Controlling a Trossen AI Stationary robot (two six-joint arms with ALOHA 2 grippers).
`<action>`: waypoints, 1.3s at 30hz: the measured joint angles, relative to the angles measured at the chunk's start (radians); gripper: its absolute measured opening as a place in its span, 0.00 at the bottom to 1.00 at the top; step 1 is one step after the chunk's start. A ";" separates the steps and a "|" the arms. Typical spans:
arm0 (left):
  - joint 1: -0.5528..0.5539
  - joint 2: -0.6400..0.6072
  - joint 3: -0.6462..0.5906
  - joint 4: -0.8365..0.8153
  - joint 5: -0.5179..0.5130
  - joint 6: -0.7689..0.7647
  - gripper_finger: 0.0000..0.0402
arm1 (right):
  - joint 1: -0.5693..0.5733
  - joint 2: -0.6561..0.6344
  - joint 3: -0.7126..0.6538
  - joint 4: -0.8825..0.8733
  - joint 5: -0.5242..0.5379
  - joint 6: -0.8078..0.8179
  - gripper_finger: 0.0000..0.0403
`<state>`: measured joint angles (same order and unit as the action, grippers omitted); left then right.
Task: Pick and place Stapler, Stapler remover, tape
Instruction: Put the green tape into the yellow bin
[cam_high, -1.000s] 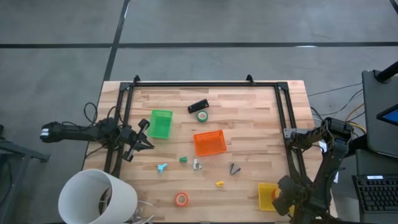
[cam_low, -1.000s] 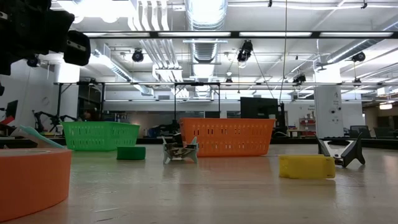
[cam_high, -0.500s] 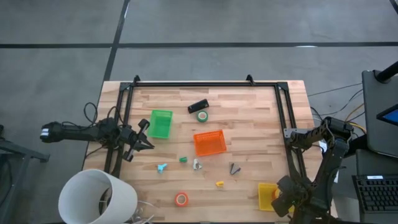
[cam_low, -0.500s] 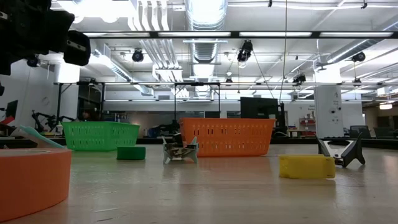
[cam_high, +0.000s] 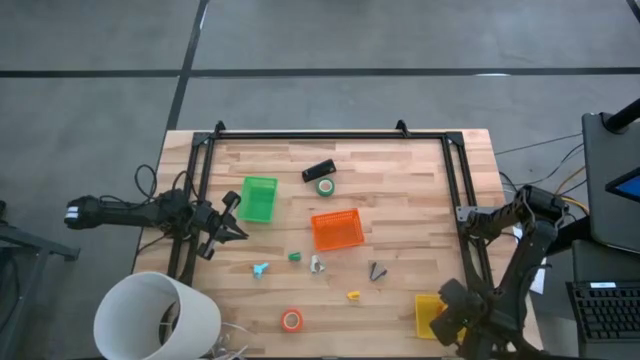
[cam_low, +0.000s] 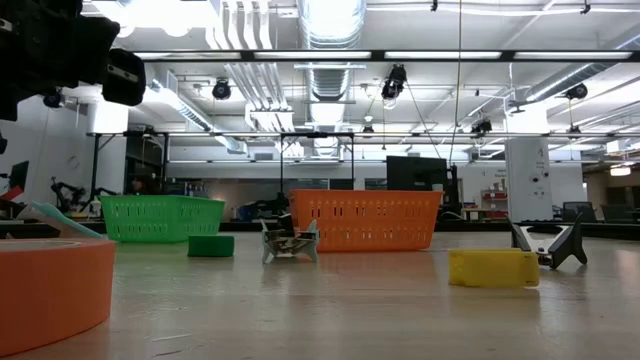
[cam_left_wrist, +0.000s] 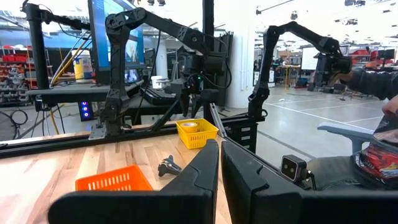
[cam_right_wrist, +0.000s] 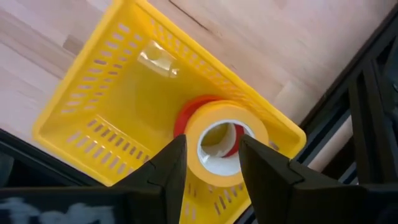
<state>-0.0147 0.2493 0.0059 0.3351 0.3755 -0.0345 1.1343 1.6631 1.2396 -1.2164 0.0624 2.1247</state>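
The bench (cam_high: 400, 190) is made of pale, matt wood planks. The yellow bin (cam_right_wrist: 124, 112) is slotted, glossy plastic, and the yellow tape (cam_right_wrist: 225, 146) in it looks smooth, kinda shiny.

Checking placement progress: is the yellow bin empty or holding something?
Holding tape: the yellow bin contains a yellow roll over a red roll.

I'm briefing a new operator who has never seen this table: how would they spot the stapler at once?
Start at the orange bin on the wooden table, then go past it toward the table's far rail. There a green tape roll lies, and the stapler is right beside it on the rail side. It is the only black oblong bar, lying at a slant; the other small items are coloured or clip-shaped.
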 joint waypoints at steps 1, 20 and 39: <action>0.000 0.000 0.000 0.000 0.000 0.000 0.06 | -0.007 -0.002 0.000 0.000 0.001 -0.009 0.34; 0.000 0.000 0.000 0.000 0.000 0.000 0.06 | -0.148 -0.004 0.050 -0.003 0.177 -0.247 0.23; 0.000 0.000 0.000 0.000 0.000 0.000 0.06 | -0.342 -0.004 0.050 0.071 0.265 -0.543 0.02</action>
<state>-0.0145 0.2493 0.0059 0.3351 0.3752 -0.0345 0.7919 1.6596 1.2892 -1.1456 0.3277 1.5812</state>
